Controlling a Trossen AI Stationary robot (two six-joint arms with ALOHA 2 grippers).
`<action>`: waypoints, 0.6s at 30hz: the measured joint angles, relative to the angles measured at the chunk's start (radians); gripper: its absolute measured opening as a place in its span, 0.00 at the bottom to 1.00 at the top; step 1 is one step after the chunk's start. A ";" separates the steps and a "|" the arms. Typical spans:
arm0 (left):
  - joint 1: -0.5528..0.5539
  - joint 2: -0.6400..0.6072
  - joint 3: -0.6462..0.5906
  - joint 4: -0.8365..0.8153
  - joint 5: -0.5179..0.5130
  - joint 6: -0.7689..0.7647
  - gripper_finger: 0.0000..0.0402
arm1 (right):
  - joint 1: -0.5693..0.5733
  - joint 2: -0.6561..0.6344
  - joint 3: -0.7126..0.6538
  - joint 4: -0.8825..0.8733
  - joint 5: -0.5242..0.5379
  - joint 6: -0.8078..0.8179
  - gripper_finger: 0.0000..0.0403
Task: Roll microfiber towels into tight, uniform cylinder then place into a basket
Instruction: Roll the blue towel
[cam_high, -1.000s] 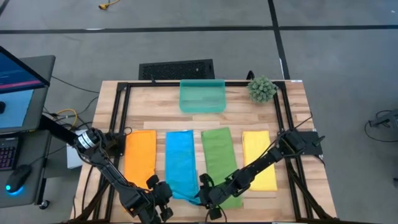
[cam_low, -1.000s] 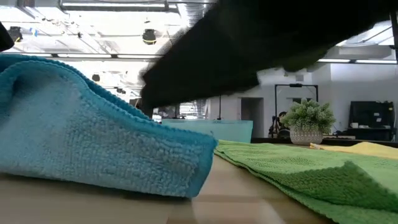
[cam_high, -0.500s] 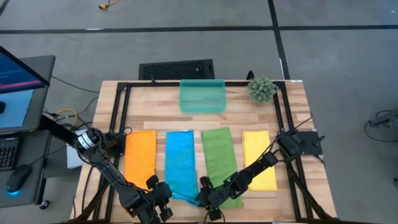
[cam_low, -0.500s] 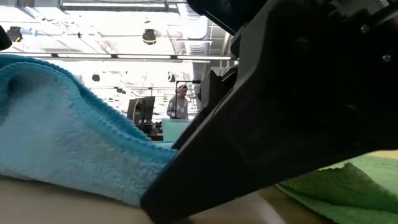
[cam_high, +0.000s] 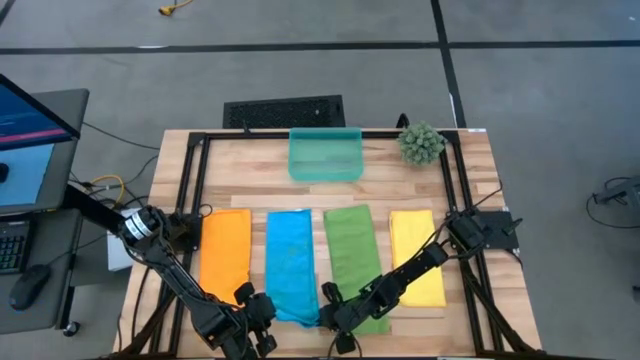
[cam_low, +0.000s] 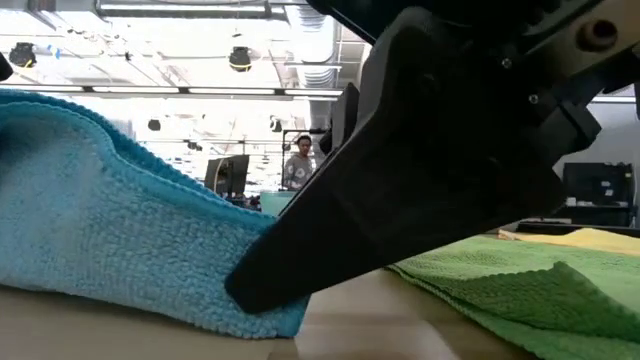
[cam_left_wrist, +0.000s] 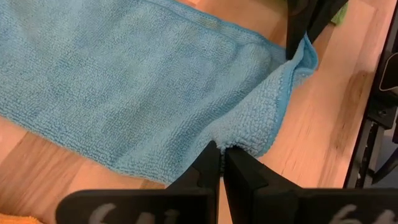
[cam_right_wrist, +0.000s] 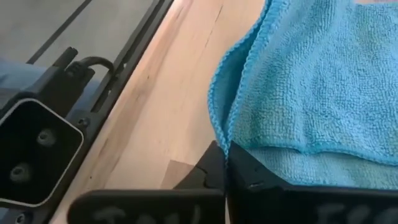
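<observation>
Four microfiber towels lie flat side by side on the table: orange (cam_high: 225, 250), blue (cam_high: 290, 260), green (cam_high: 352, 258) and yellow (cam_high: 415, 255). The teal basket (cam_high: 325, 153) stands at the far edge. My left gripper (cam_high: 262, 322) is shut on the blue towel's near left corner. My right gripper (cam_high: 323, 320) is shut on its near right corner. In the low view the blue towel (cam_low: 110, 230) humps up on the left. The rest of the blue towel stays flat on the wood. My left gripper (cam_left_wrist: 222, 154) pinches the blue towel's near left corner (cam_left_wrist: 239, 134) between its two fingers, slanting down from the near side. The cloth bunches up at the fingertips and rises a little off the table there. My right gripper (cam_right_wrist: 225, 158) pinches the hemmed edge at the blue towel's near right corner (cam_right_wrist: 219, 134) between its two fingers. It slants down from the table's near right. In the low view its fingers (cam_low: 330, 230) meet the corner (cam_low: 265, 300) right at the tabletop.
A spiky green plant ball (cam_high: 421, 143) sits at the far right, beside the basket. A black frame (cam_high: 455, 190) runs around the work area. Bare wood (cam_high: 250, 170) lies between the towels and the basket. A desk with a monitor (cam_high: 30, 120) stands left of the table.
My right gripper has come down onto the blue towel's near right corner and shut on it. That corner, which lay loosely folded on the wood, is now gathered between the fingers. The left gripper has kept its hold and not moved.
</observation>
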 joint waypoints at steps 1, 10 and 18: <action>0.000 0.000 0.000 0.000 0.001 0.002 0.00 | -0.002 0.000 0.000 -0.001 0.001 0.017 0.04; 0.000 0.000 0.000 0.000 0.052 0.039 0.00 | -0.016 0.000 0.000 -0.002 0.003 0.066 0.02; 0.000 0.000 0.000 0.000 0.076 0.053 0.13 | -0.024 0.000 0.000 -0.001 0.002 0.095 0.01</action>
